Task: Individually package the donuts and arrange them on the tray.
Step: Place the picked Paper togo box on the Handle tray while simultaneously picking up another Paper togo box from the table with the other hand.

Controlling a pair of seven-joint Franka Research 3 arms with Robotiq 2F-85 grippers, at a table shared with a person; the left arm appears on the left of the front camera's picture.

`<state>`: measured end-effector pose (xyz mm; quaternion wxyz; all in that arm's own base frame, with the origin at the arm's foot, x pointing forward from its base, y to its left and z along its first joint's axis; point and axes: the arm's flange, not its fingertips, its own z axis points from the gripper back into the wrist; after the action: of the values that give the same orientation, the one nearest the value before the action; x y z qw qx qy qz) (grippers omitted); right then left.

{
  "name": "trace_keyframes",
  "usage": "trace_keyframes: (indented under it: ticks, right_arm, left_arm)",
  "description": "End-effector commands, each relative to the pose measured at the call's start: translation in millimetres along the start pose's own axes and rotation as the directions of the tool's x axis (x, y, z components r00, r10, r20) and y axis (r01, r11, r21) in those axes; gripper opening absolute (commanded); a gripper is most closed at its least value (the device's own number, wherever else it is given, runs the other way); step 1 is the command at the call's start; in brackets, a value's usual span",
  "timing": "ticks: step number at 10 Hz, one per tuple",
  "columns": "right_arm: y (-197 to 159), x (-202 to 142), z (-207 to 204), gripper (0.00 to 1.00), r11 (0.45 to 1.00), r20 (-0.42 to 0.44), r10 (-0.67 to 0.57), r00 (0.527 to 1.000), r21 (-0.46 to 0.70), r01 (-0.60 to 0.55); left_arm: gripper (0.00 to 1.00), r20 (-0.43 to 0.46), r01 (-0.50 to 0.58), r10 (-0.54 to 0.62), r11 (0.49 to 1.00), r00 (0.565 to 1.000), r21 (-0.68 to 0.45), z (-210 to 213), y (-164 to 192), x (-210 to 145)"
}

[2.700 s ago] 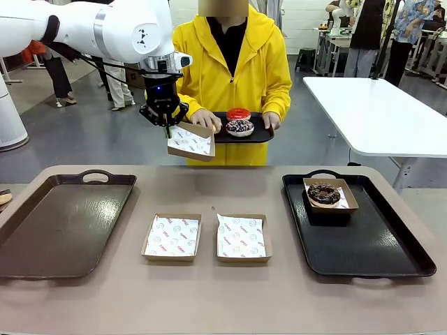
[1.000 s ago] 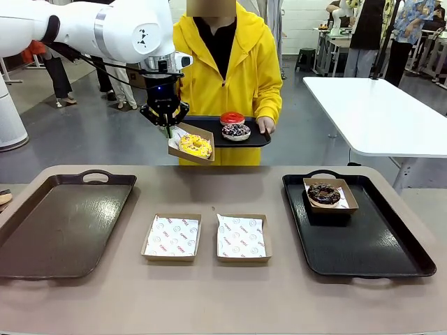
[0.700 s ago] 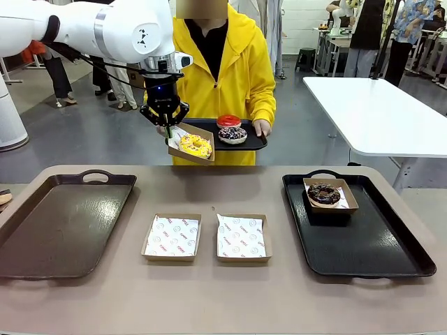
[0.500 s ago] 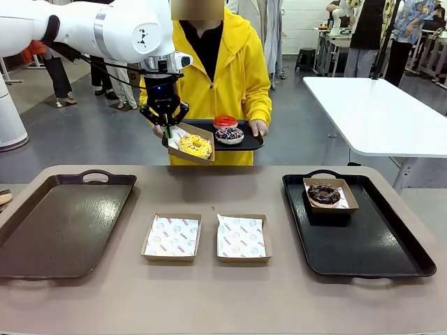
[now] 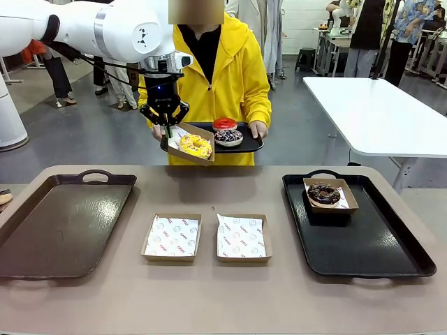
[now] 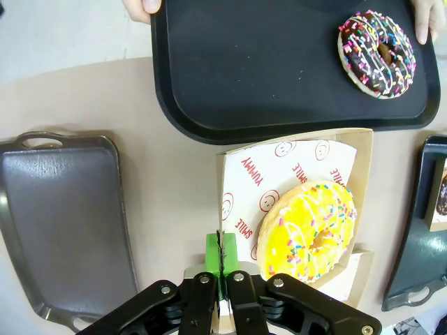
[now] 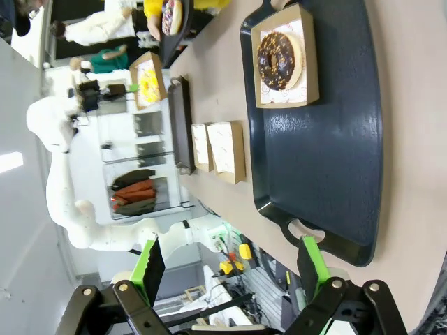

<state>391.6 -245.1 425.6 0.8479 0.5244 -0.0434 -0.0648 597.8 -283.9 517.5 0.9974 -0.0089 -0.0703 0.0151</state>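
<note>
Front view: the left pincer (image 5: 166, 124) hangs high over the far side of the bench (image 5: 223, 300) and points down. It is clenched tight on the rim of a cardboard box (image 5: 207, 134). The yellow donut (image 5: 195, 144) lies in that box, just under the pincer and a little to its right. A person in a yellow coat holds a small black tray (image 5: 250, 144) right beside the box. The red donut (image 5: 224, 123) and the sprinkled dark donut (image 5: 228, 137) sit on it, to the right of the pincer.

Far down and to the right of the left pincer, the chocolate donut (image 5: 323, 193) rests in its own box on the big black tray (image 5: 363, 244). Two paper-lined boxes (image 5: 172, 236) lie on the bench below the pincer. A brown tray (image 5: 63, 223) lies below it to the left.

Left wrist view: the green pads are pressed together on the box edge, and the yellow donut (image 6: 309, 230) is just beside them.

Right wrist view: the right pincer (image 7: 234, 262) is released, with its green fingers wide apart and nothing between them. The big black tray (image 7: 335, 139) lies ahead of it.
</note>
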Motion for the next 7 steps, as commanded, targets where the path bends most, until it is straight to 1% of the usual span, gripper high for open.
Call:
trace_keyframes:
  ticks: [1,3,4,5,6,7]
  right_arm:
    - [51,-9,-27,1.00,0.988,-0.001,0.022,1.000,-0.155,-0.022]
    - [108,-17,-58,1.00,0.962,-0.042,0.046,0.998,-0.266,-0.055]
    - [128,-19,-79,1.00,0.945,-0.058,0.051,0.997,-0.321,-0.068]
    - [142,-20,-106,1.00,0.919,-0.071,0.051,0.996,-0.387,-0.075]
    - [151,-20,-137,1.00,0.892,-0.090,0.043,0.995,-0.446,-0.079]
    - [156,-21,-173,1.00,0.854,-0.102,0.039,0.994,-0.513,-0.086]
  left_arm:
    - [0.01,0.017,0.045,-0.046,0.998,0.999,0.035,20,31,-23]
    - [0.01,-0.001,0.051,-0.051,0.997,0.999,0.061,38,72,-48]
    - [0.01,-0.017,0.042,-0.041,0.997,0.999,0.071,42,92,-59]
    - [0.01,-0.034,0.010,-0.007,0.997,0.999,0.075,44,114,-66]
    - [0.01,-0.038,-0.008,0.010,0.998,0.999,0.068,44,135,-72]
    - [0.01,-0.042,-0.053,0.056,0.996,0.998,0.071,38,158,-81]
